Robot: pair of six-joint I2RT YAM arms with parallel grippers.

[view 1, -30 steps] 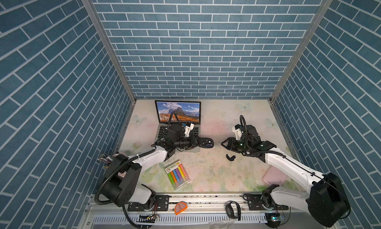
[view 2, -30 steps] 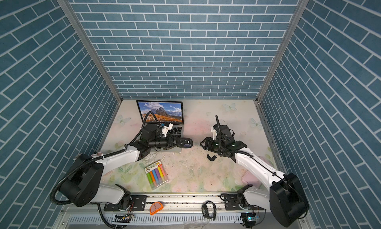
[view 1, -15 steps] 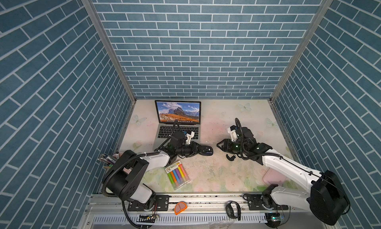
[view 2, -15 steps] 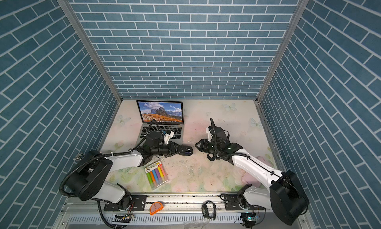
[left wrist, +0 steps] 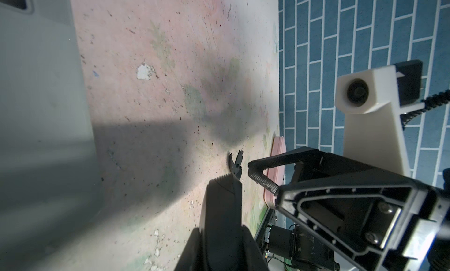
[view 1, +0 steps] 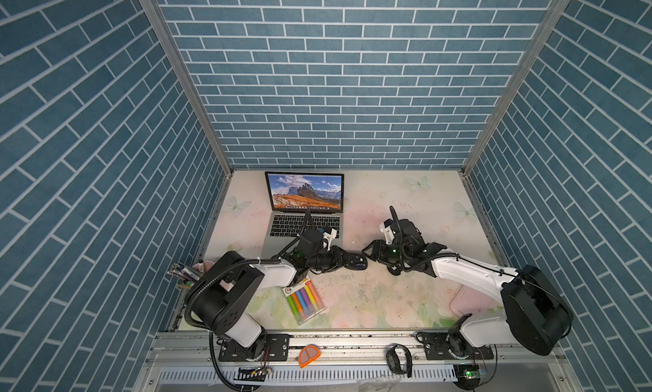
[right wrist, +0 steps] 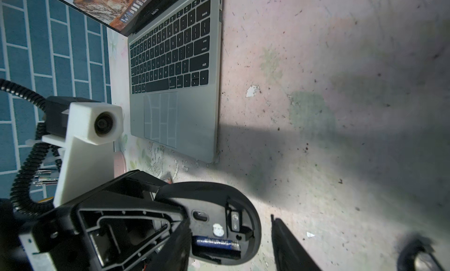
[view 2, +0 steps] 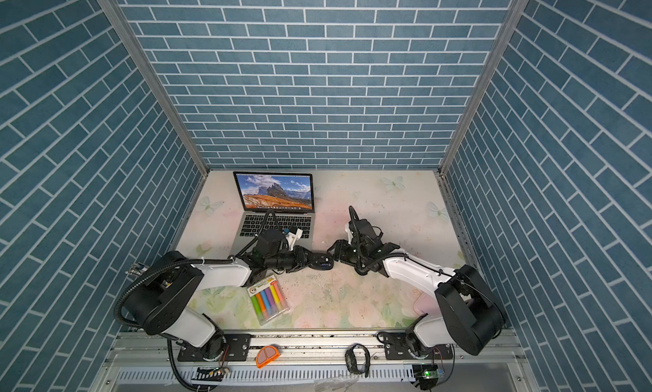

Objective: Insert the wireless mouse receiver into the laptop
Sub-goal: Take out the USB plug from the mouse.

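**Receiver in mouse, not laptop**

In both top views, the left gripper clamped the mouse at the laptop's 5 o'clock. The right gripper sat at the mouse's 3 o'clock. Only the right wrist view showed the mouse's open bay, the receiver apparently slotted beside the battery, and the right jaws spread, empty. The left wrist view showed the cover on the table.

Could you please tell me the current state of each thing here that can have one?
laptop: lid open, screen lit.
mouse: underside exposed, battery bay uncovered.
battery: seated in the bay.
wireless mouse receiver: apparently seated in the mouse, not in the laptop.
cover: off the mouse, lying on the table.
left gripper: shut on the mouse.
right gripper: open, empty.
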